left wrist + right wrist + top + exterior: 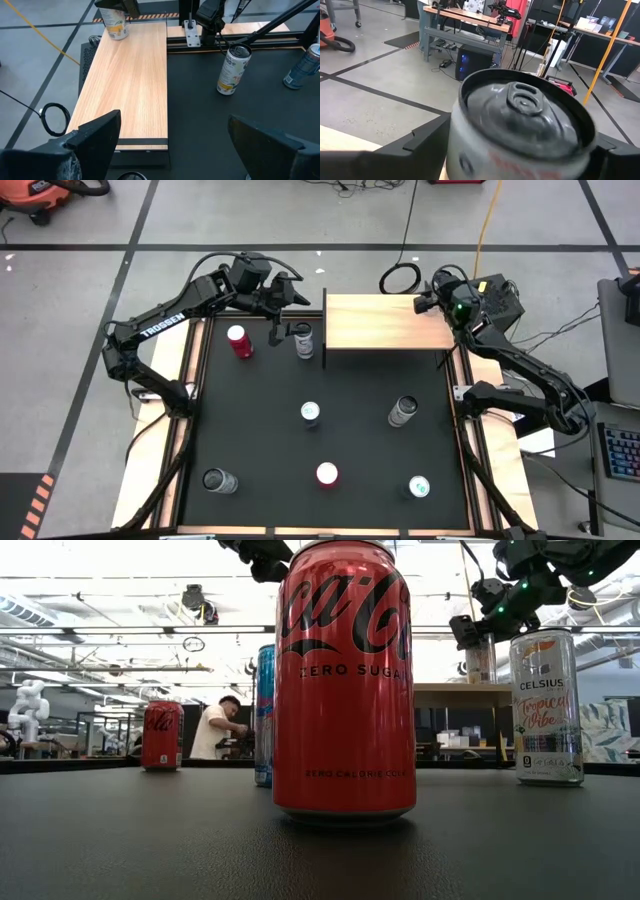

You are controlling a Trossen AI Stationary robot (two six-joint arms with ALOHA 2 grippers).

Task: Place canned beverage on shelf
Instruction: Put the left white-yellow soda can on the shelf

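Observation:
The shelf (pixel 385 322), a pale-wood board, stands at the table's far edge, right of centre. A canned beverage with a white and yellow label (pixel 115 22) stands upright with its base on the shelf's far right corner. My right gripper (pixel 428 302) is level around it, coming from the right. The can's top (pixel 525 102) fills the right wrist view. My left gripper (pixel 175 145) is open with nothing in it. It hangs above the table's far edge, left of the shelf, and points along the board.
Several more cans stand on the black table: a red one (pixel 239 341) and a silver one (pixel 304 340) near my left gripper, two mid-table (pixel 311 413) (pixel 402 411), and three by the near edge (pixel 219 481) (pixel 327 474) (pixel 419 487). The rest of the shelf board is bare.

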